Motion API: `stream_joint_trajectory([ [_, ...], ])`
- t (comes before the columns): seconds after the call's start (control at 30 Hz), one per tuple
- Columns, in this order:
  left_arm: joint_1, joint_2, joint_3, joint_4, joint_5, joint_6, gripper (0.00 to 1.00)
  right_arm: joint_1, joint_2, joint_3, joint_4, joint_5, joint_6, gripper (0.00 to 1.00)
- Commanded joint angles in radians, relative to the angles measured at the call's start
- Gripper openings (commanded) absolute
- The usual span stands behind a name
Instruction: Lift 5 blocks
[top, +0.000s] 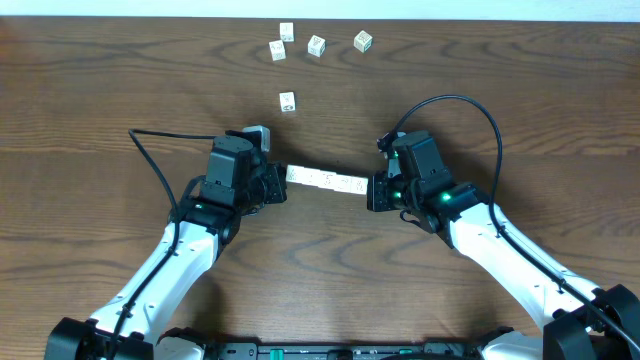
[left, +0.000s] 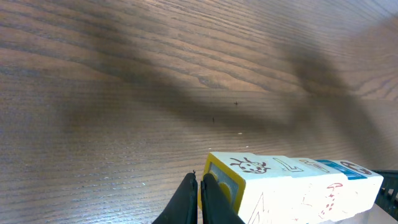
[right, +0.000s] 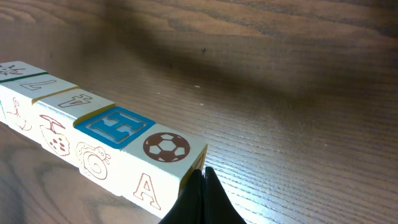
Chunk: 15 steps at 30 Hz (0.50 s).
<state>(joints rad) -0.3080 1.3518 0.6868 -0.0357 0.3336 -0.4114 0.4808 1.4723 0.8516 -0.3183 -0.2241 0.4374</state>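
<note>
Left gripper and right gripper both fully closed, squeezing a row of five blocks end to end.
Left: fingers together, tips pressed on the yellow-framed left end face. Right: fingers together, tips on the right end, by the football block. Neither has a block between its own fingers; the row is only pinched between the two arms. It is held over mid-table, running left-right, right end slightly nearer. It's off the table. Tops from the right: football, blue H, 4, 7, fifth cut off at the picture edge. Loose cubes lie farther back, well apart from the row: one just beyond it, four strung along near the far edge. Bare wood left and right of both arms.
</note>
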Motion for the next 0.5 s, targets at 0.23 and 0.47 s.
stream_joint_trajectory([
  [0.23, -0.051, -0.014, 0.046, 0.013, 0.258, 0.002, 0.07, 0.045, -0.005, 0.061, 0.034, -0.282, 0.003, 0.01],
  [0.47, -0.051, -0.014, 0.046, 0.013, 0.258, 0.002, 0.07, 0.045, -0.005, 0.077, 0.030, -0.282, 0.002, 0.01],
])
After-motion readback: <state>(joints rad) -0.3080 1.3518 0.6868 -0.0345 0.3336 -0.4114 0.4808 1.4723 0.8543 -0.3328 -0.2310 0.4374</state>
